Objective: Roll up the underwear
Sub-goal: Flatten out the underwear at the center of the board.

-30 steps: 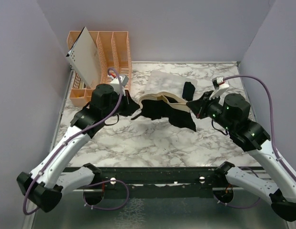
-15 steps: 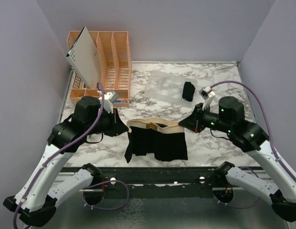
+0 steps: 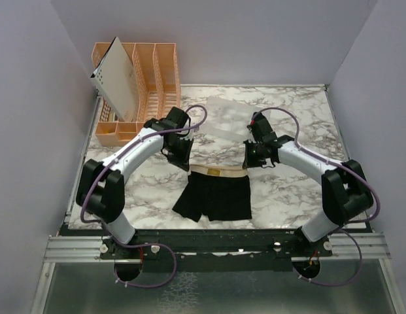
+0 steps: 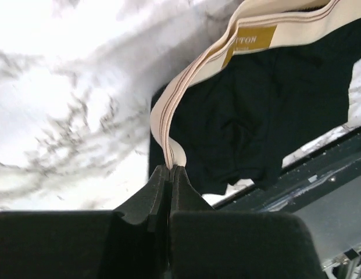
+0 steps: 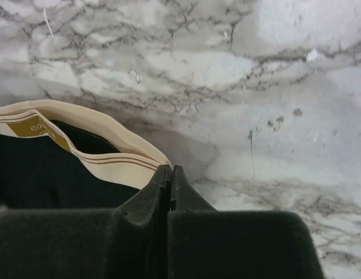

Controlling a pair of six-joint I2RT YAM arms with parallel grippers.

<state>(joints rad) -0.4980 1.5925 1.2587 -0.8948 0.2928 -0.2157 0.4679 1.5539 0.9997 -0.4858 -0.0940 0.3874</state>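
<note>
Underwear between left hand, right hand

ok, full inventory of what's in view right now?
underwear: one, black with beige waistband, spread out at front centre over the table
organizer rack: one, peach, back left corner
perforated panel: one, white, leaning on the rack
clear sheet: one, translucent, back centre
table: one, white-grey marble
cables: two, purple, one along each arm
left end effector: one, black, shut on the waistband's left end
right end effector: one, black, shut on the waistband's right end
</note>
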